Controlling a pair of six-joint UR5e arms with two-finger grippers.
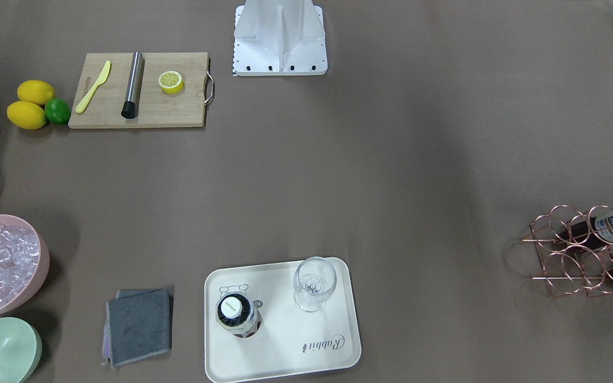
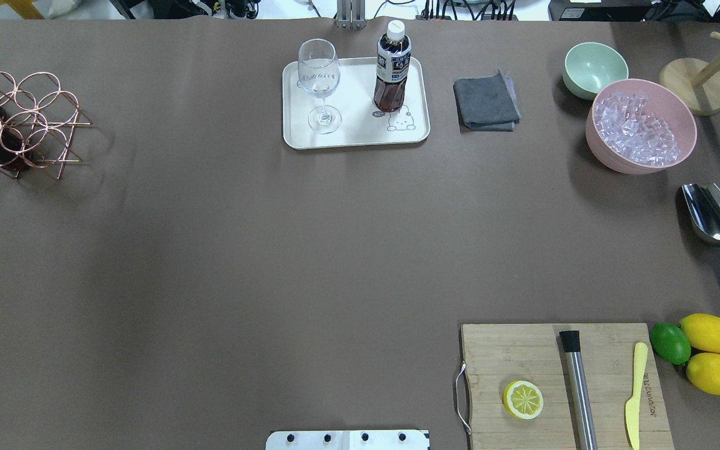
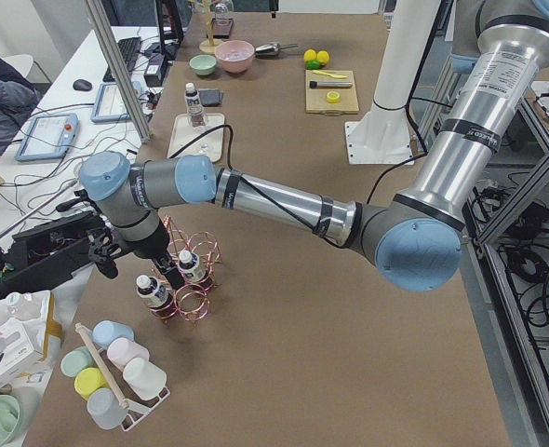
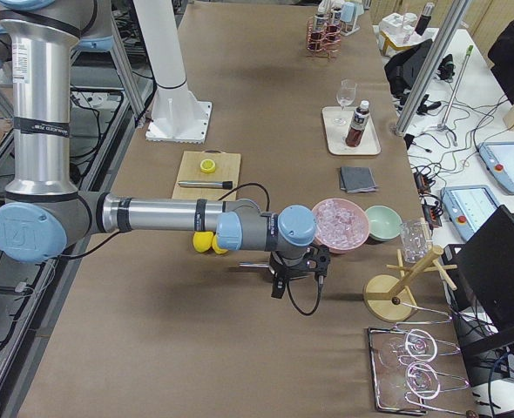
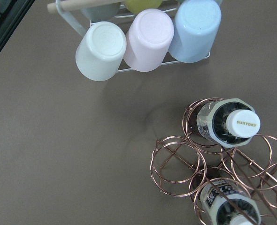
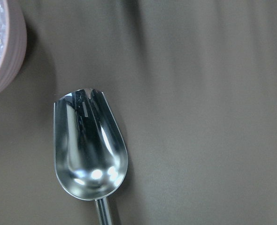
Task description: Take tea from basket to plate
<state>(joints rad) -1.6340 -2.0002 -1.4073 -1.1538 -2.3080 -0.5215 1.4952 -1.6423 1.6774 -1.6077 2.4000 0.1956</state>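
- Left gripper [image 3: 169, 272]: hangs well apart from the cream rectangular plate [image 2: 357, 106] with rounded corners and a line-drawn bear, high above the copper wire basket [image 2: 22, 125] of stacked rings. It shows only in the left side view, so I cannot tell whether its jaws stand apart or together.
- Second end effector, the right gripper [image 4: 283, 277]: on the other side of the plate and well apart from it, above a polished steel scoop [image 6: 89, 145] that lies on the table. It is seen only from the side, so its opening cannot be told either.
- Tea [image 2: 392, 72]: a small clear plastic bottle of dark reddish-brown liquid with a white screw cap and a white-and-blue label. It stands upright on the plate, near a clear stemmed wine glass [image 2: 319, 78] on the same plate.
- Basket contents: a capped bottle [image 5: 234, 123] of the same kind sits in one ring, cap towards the wrist camera. A second bottle [image 5: 227, 201] lies in a ring beside it, partly cut off by the frame edge.
- Step in hand (judgement): with one bottle upright on the plate, the transfer reads as complete. The left gripper above the basket would equally suit the start of another pick.
- Next move (judgement): if another bottle is wanted, the left gripper must line up with the capped bottle and close on it. It must then draw the bottle out along the ring's axis so the wire does not snag, and set it on a bare part of the plate away from the wine glass.
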